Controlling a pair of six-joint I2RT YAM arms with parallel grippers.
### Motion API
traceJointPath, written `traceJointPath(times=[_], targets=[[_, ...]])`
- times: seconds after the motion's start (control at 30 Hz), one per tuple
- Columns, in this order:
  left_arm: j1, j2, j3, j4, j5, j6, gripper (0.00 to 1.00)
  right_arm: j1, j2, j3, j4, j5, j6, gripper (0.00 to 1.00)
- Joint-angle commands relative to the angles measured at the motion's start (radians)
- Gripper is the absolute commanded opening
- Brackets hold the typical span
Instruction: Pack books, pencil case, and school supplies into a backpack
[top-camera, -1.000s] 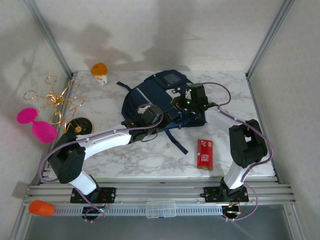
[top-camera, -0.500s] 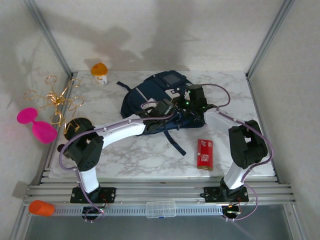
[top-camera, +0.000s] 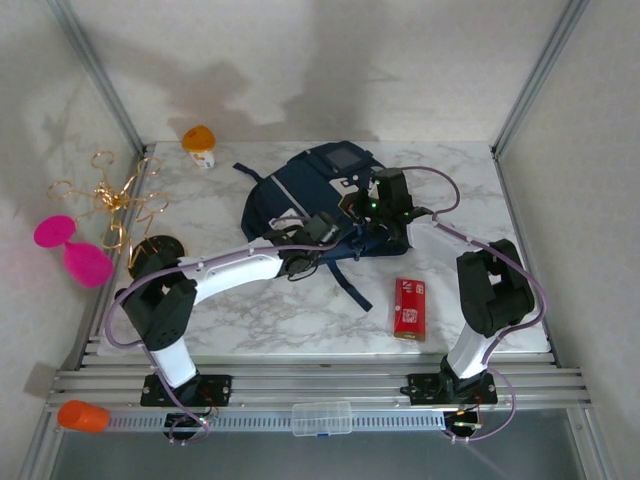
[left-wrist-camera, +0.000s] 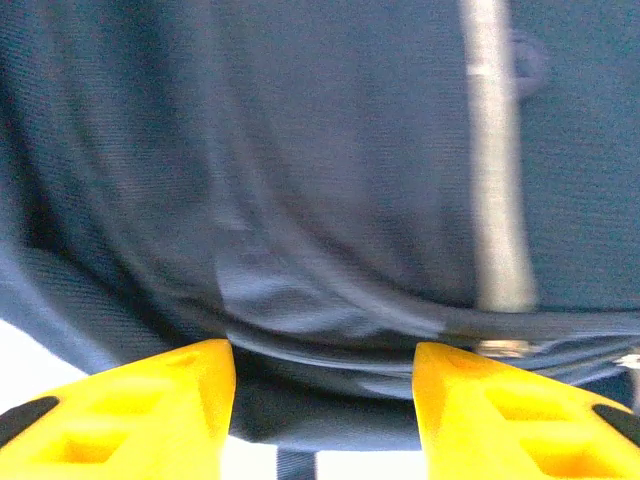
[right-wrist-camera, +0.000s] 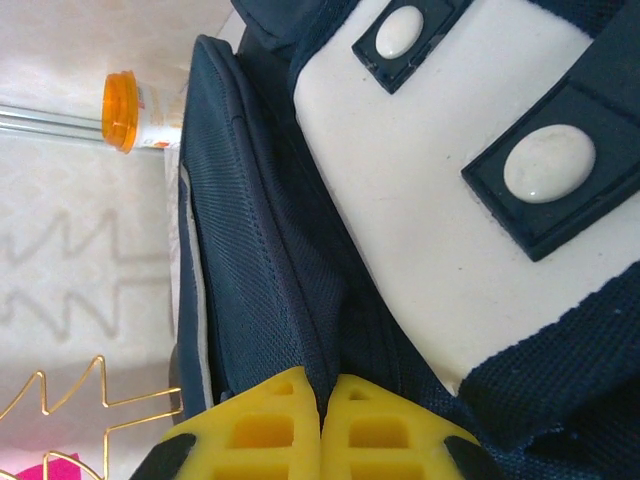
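- Two pink rounded shapes (top-camera: 68, 245) and a tangle of gold wire (top-camera: 110, 195) sit well to the left of the left gripper (top-camera: 325, 232).
- Nearer to it, also on its left, a black-and-gold disc (top-camera: 155, 250) lies at the edge of the marble table (top-camera: 250, 310).
- An orange capped object (top-camera: 199, 143) stands at the back of the table, beyond and left of both grippers. The right wrist view shows it past the backpack's far side (right-wrist-camera: 122, 110).
- In the left wrist view the left gripper (left-wrist-camera: 325, 400) is up against the near edge of the backpack (top-camera: 300, 190). Its yellow fingers (left-wrist-camera: 130, 400) are spread, and navy fabric (left-wrist-camera: 330, 150) with a pale stripe (left-wrist-camera: 495, 180) lies just ahead of them. Nothing is clamped between them.
- The backpack lies flat beneath the two grippers, and each arm reaches it from its own side.
- The right gripper (top-camera: 362, 216) is just to the right of the left one, over the backpack's right part.
- In its wrist view the right gripper's fingertips (right-wrist-camera: 322, 400) are pressed together on a fold of the backpack (right-wrist-camera: 260, 250). They appear to pinch that seam, though the grip itself is hard to make out.
- A white patch (right-wrist-camera: 430, 200) with dark snap tabs (right-wrist-camera: 548, 165) lies just beside the pinched fold.
- The red box (top-camera: 408, 308) lies flat on the table, nearer the arm bases than the right gripper, slightly to its right and well apart from the backpack.
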Motion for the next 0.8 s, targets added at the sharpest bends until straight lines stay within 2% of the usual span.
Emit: traceJointPath(times=[0.0, 0.3, 0.47, 0.6, 0.77], targets=[[-0.027, -0.061, -0.015, -0.128, -0.118, -0.01, 0.5, 0.005, -0.017, 0.062, 0.095, -0.011, 0.008, 0.0], [-0.046, 0.045, 0.152, -0.067, -0.039, 0.005, 0.64, 0.007, -0.013, 0.052, 0.117, -0.019, 0.039, 0.0], [-0.029, 0.144, 0.227, -0.097, -0.052, -0.016, 0.7, 0.007, -0.02, 0.032, 0.145, -0.025, 0.072, 0.0], [-0.026, 0.205, 0.265, -0.17, -0.134, -0.04, 0.76, 0.007, -0.031, 0.008, 0.191, -0.029, 0.111, 0.0], [-0.002, 0.183, 0.206, -0.197, -0.153, -0.104, 0.78, 0.009, -0.039, -0.019, 0.212, -0.009, 0.13, 0.0]])
